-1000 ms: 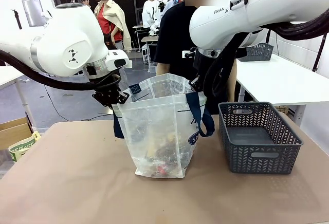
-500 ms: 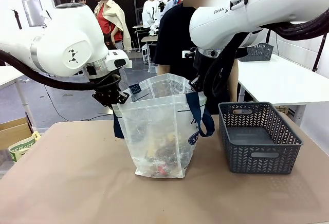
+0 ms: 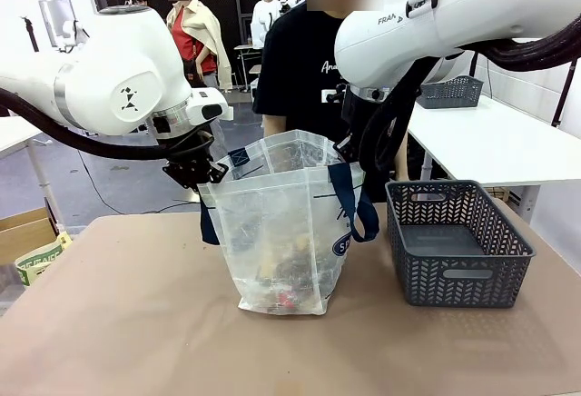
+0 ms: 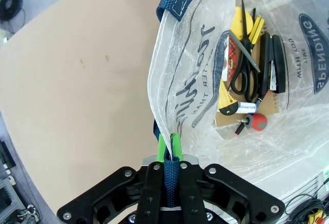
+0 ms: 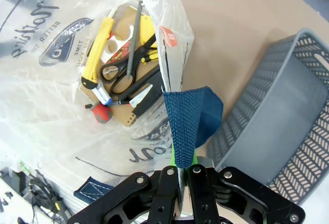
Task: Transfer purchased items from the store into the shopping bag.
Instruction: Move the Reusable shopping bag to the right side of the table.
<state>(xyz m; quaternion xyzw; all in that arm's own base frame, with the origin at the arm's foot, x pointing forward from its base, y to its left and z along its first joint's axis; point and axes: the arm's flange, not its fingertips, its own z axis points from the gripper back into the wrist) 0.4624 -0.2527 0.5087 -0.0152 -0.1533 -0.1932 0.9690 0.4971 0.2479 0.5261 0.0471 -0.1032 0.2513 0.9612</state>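
The purchased items (image 4: 247,80) lie in a heap at the bottom of the shopping bag (image 3: 281,232). Among them I can make out black-handled scissors (image 5: 121,77), a yellow cutter (image 5: 97,49), a small red-handled driver (image 4: 257,122) and a flat brown cardboard pack (image 5: 121,113) underneath. The bag stands upright near the middle of the bench (image 3: 118,323), its mouth held open between my two arms.

My left tool (image 4: 169,149) is clamped tight on the navy strap (image 4: 170,180) at the bag's left rim; the green pads (image 4: 176,144) pinch the webbing and the plastic edge together. My right tool (image 5: 182,162) is closed the same way on the other navy strap (image 5: 182,126) at the opposite rim, and the strap folds over above the fingers.

The dark grey mesh basket (image 3: 463,282) sits on the bench just beside the bag, on my right, with a narrow gap between them. A person (image 3: 309,69) in a black shirt stands behind the bag at the far side of the bench.
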